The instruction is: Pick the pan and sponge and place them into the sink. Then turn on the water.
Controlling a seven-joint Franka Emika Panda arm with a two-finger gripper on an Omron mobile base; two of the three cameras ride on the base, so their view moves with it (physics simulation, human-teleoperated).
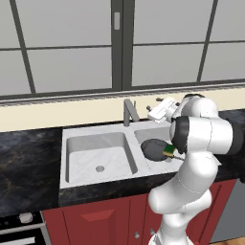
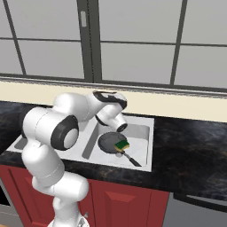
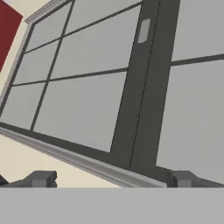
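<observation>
The sink (image 1: 95, 143) is a pale grey-white double basin let into the dark marbled desk (image 1: 28, 162), with an angular grey faucet (image 1: 129, 111) at the back between the bowls. There are two square bowls; the left one is bare with one round drain showing. In the right bowl lies one pan (image 1: 154, 148), small, round and black, and one sponge (image 1: 169, 150), yellow with a green layer, rests on the pan's rim on the near right. From the right base camera the pan's thin dark handle (image 2: 132, 159) points toward the front of the desk. The arm's elbow covers the right part of that bowl in the left base view, and its drain is hidden. The tool (image 1: 154, 111) hangs above the sink's back edge, just right of the faucet; its fingertips (image 3: 41, 178) stand wide apart, holding nothing, facing the window (image 3: 87, 87).
</observation>
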